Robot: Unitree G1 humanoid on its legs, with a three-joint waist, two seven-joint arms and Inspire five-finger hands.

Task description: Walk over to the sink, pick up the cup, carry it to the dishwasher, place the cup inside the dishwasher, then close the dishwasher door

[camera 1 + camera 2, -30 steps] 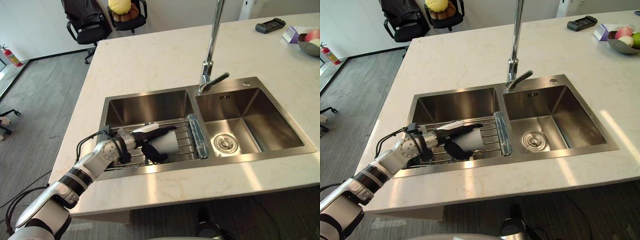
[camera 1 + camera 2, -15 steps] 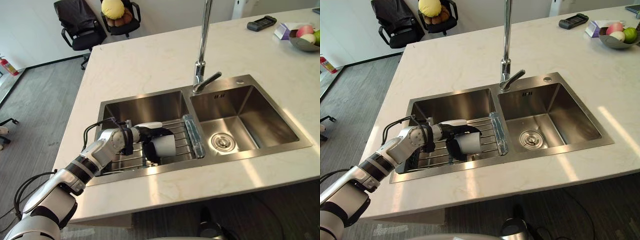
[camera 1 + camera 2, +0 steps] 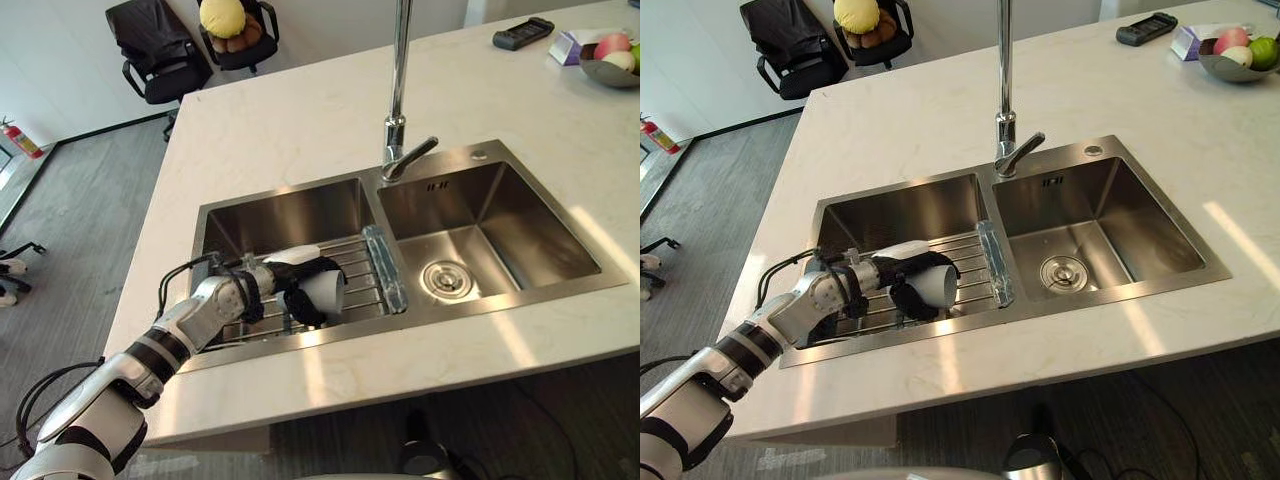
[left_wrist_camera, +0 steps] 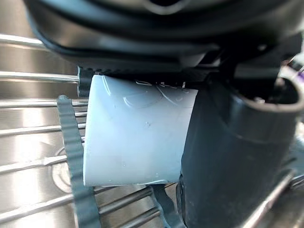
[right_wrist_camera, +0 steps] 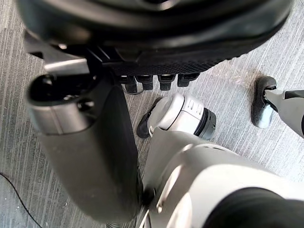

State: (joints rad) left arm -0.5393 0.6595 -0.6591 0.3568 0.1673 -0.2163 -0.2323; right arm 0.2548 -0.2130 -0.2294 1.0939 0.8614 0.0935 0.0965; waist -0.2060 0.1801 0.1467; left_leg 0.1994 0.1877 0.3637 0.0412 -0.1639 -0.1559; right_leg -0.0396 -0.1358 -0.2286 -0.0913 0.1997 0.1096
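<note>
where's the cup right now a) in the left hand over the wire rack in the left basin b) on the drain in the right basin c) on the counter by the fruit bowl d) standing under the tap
A: the left hand is curled round the white cup over the wire rack.

One cup (image 3: pixel 322 290), two basins (image 3: pixel 290 212), one tap (image 3: pixel 400 70) — perhaps three fruits (image 3: pixel 1232 40), one bowl (image 3: pixel 1215 68).

Our dark left hand (image 3: pixel 898 272) wraps the pale grey tapered cup (image 3: pixel 937 283), lying on the stainless steel sink (image 3: pixel 900 210)'s wire rack (image 3: pixel 970 262).
</note>
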